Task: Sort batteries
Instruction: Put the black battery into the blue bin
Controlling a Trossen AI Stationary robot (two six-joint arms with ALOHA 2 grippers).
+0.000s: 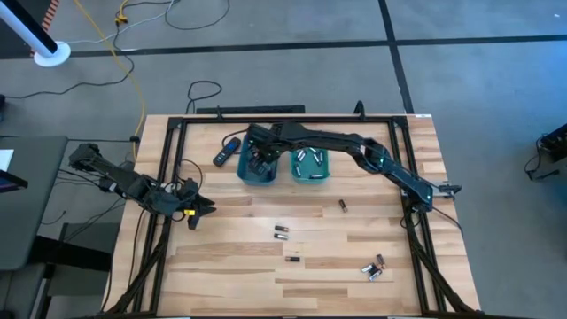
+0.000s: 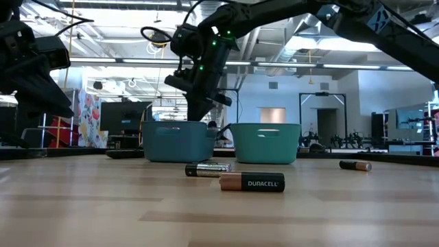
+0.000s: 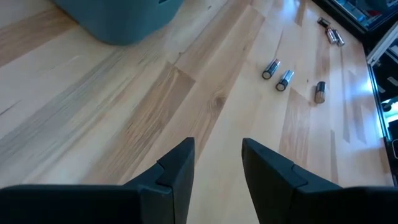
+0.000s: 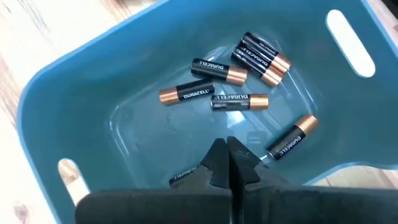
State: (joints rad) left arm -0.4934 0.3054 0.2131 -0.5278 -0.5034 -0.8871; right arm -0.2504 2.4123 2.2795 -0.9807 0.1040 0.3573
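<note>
My right gripper (image 4: 228,152) hangs shut over the blue bin (image 1: 259,168), its fingertips meeting with nothing seen between them. On the bin's floor lie several dark batteries with copper ends (image 4: 214,71). One more (image 4: 183,178) is partly hidden behind a finger. The teal bin (image 1: 310,167) beside it holds silvery batteries. More batteries lie loose on the table (image 1: 282,232), (image 1: 292,260), (image 1: 343,206), (image 1: 374,268). My left gripper (image 3: 217,162) waits open over bare wood near the table's left edge (image 1: 199,209).
A black remote-like device with a blue button (image 1: 226,151) lies left of the blue bin. A black frame (image 1: 164,177) runs along the table's edges. Open wood stretches between the bins and the loose batteries.
</note>
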